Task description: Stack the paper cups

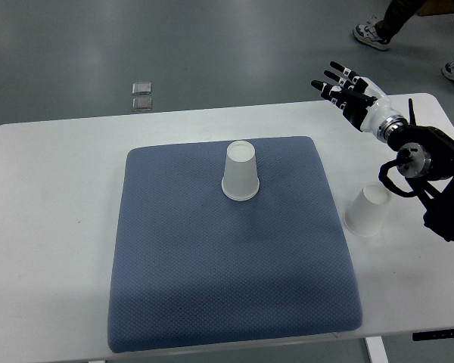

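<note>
A white paper cup (240, 172) stands upside down on the blue mat (227, 280), near its far middle. A second white paper cup (368, 209) stands upside down on the white table, just right of the mat. My right hand (345, 87) is raised over the table's far right corner, fingers spread and holding nothing, well above and beyond the second cup. Its arm comes in from the right edge. My left arm does not show.
The white table (53, 227) carries the mat. Two small grey squares (142, 96) lie on the floor beyond the far edge. A person's shoes (372, 35) show at the top right on the floor.
</note>
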Action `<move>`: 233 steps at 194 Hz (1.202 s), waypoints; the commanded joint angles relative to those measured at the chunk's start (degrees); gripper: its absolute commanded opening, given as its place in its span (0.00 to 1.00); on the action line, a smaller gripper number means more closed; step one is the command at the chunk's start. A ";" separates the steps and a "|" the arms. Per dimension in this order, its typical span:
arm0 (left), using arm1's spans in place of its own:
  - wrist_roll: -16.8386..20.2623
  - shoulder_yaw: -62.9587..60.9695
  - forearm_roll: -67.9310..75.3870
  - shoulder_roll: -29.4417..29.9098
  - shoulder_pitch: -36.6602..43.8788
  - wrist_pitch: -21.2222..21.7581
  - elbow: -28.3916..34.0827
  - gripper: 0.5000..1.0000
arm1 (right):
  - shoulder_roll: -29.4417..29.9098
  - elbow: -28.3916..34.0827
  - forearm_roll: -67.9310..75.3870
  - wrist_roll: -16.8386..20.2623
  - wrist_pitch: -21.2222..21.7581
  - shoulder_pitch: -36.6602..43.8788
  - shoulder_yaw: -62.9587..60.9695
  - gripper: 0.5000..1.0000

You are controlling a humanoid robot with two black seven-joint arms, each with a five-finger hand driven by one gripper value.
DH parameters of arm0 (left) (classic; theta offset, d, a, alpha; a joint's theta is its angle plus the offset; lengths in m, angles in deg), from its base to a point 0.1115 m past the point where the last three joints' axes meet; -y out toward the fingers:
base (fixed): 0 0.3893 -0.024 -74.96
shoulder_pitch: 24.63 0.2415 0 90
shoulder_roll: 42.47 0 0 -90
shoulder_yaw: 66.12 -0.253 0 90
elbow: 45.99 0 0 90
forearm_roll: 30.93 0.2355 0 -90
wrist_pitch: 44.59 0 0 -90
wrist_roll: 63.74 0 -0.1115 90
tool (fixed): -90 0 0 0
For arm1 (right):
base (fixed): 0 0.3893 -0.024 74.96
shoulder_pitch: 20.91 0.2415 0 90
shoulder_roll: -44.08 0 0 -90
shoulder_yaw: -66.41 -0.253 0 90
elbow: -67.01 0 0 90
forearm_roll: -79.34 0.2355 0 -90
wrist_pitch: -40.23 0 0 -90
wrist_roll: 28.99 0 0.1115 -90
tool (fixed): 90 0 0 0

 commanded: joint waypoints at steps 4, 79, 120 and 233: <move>0.09 0.00 0.00 0.00 0.00 0.00 -0.03 1.00 | -0.05 0.00 0.02 -0.09 0.09 0.02 -0.05 0.87; 0.00 0.00 0.00 0.00 0.00 0.00 -0.03 1.00 | 0.04 -0.09 0.10 -1.14 0.00 0.20 -0.93 0.87; 0.00 0.00 0.00 0.00 0.00 0.00 -0.03 1.00 | 0.04 -0.09 0.19 -1.14 0.44 0.81 -1.02 0.87; 0.00 0.00 0.00 0.00 0.00 0.00 -0.03 1.00 | -2.42 0.08 2.65 -1.23 5.36 0.20 0.21 0.87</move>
